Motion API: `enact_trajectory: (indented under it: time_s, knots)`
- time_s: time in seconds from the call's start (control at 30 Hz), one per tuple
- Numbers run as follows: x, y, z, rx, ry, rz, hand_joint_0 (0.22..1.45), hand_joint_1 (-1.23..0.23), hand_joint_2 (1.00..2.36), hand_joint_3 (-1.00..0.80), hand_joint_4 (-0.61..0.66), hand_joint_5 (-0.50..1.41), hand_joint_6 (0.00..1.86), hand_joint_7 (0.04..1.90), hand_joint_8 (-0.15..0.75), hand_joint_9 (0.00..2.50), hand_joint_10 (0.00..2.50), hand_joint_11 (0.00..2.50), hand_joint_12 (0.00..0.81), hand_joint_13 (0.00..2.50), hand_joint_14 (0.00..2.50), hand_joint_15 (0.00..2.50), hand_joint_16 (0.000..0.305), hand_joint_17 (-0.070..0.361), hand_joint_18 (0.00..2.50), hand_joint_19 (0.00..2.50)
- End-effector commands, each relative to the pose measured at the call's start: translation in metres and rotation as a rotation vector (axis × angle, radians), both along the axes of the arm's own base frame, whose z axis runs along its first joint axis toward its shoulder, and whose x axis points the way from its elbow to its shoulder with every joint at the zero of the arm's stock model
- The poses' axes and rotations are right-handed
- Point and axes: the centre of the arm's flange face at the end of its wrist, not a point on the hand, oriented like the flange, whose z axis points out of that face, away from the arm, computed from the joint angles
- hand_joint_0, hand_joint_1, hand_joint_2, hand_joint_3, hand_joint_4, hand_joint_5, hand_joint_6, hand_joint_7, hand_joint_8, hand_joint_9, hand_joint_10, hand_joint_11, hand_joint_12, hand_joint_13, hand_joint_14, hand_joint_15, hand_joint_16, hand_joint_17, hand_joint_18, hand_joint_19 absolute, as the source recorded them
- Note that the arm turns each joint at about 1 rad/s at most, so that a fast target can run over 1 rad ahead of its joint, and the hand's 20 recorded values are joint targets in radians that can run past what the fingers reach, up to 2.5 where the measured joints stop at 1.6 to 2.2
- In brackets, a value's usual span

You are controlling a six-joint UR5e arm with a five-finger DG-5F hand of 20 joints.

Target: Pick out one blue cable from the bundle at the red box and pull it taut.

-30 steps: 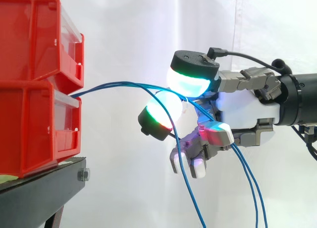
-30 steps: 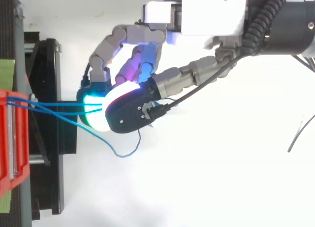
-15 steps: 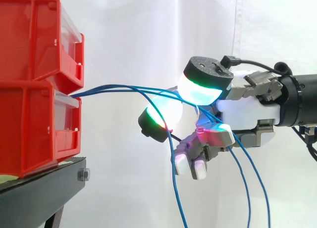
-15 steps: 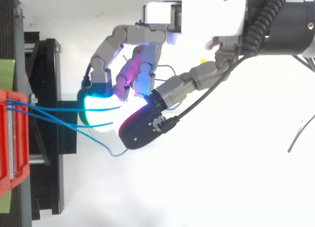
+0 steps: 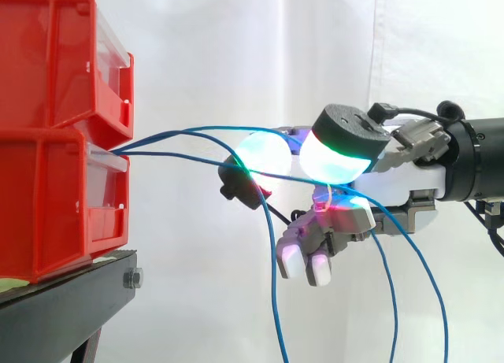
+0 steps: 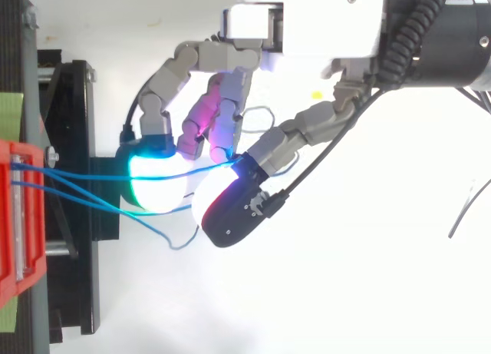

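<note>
White curtain (image 5: 236,48) behind, red bins (image 5: 47,174) on the black stand (image 5: 63,296); blue cables (image 5: 169,131) thread between the hand's (image 5: 402,186) curled thumb and fingers.

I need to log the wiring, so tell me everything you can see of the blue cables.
The blue cables are thin, flexible strands, a few together. They leave the front of the lower red bin, cross the open gap slightly slack and fanned apart, and run into the hand. Past it they hang down loosely, out of the side view's bottom edge.
</note>
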Motion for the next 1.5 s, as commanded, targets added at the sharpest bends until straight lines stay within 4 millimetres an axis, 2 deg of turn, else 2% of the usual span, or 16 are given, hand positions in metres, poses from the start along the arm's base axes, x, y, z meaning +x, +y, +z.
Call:
enact_trajectory:
  time_s: [0.0,0.2,0.3,0.43,0.53,0.67,0.87,1.03,1.27,1.37,1.47]
  knots:
    - [-0.0002,0.0005,-0.0002,0.003,0.002,0.001,0.76,-0.92,1.0,-0.5,-0.25,-0.09,0.96,0.79,0.262,1.37,0.03,0.85,0.267,0.94,0.02,0.44,0.038,0.085,0.85,0.59]
    - [-0.0004,-0.0003,-0.0002,0.007,0.003,0.002,0.7,-0.96,1.0,-0.5,-0.23,-0.09,0.96,0.7,0.25,1.38,0.03,0.87,0.28,0.97,0.02,0.47,0.038,0.085,0.86,0.59]
    - [-0.0002,0.0008,-0.0002,0.007,0.003,0.003,0.61,-0.97,1.0,-0.5,-0.1,-0.09,0.95,0.63,0.247,1.37,0.03,0.87,0.29,0.96,0.02,0.47,0.039,0.087,0.85,0.6]
    - [-0.0004,-0.0003,-0.0002,0.007,0.003,0.002,0.5,-0.93,1.0,-0.5,-0.02,-0.09,0.91,0.64,0.27,1.37,0.03,0.83,0.31,0.96,0.02,0.46,0.044,0.099,0.88,0.58]
    - [-0.0004,-0.0003,-0.0002,0.007,0.003,0.002,0.44,-0.81,1.0,-0.5,0.03,-0.09,0.88,0.63,0.292,1.37,0.02,0.79,0.328,0.95,0.02,0.44,0.049,0.11,0.89,0.57]
    - [-0.0005,0.0008,-0.0009,0.007,0.004,0.003,0.44,-0.69,1.0,-0.5,0.04,-0.08,0.85,0.65,0.287,1.37,0.02,0.74,0.324,0.93,0.02,0.41,0.049,0.11,0.89,0.58]
    - [-0.0003,0.001,-0.0008,0.008,0.003,0.005,0.53,-0.52,1.0,-0.5,-0.01,-0.08,0.81,0.73,0.264,1.35,0.03,0.74,0.286,0.89,0.02,0.4,0.043,0.096,0.84,0.63]
    - [-0.0003,0.001,-0.0003,0.008,0.004,0.005,0.58,-0.56,1.0,-0.5,-0.03,-0.08,0.81,0.76,0.257,1.35,0.03,0.73,0.269,0.86,0.02,0.39,0.04,0.091,0.81,0.63]
    - [-0.0007,0.001,-0.0006,0.008,0.007,0.005,0.59,-0.67,1.02,-0.31,-0.04,-0.08,0.87,0.74,0.266,1.34,0.03,0.74,0.286,0.88,0.02,0.42,0.041,0.093,0.81,0.64]
    - [-0.001,0.001,-0.0013,0.008,0.009,0.005,0.58,-0.67,1.01,-0.33,-0.01,-0.08,0.88,0.74,0.268,1.35,0.03,0.75,0.293,0.9,0.02,0.43,0.042,0.095,0.82,0.65]
    - [-0.0007,0.001,-0.0006,0.008,0.007,0.005,0.57,-0.63,1.01,-0.44,-0.01,-0.08,0.88,0.73,0.274,1.37,0.03,0.75,0.295,0.91,0.02,0.43,0.043,0.096,0.83,0.64]
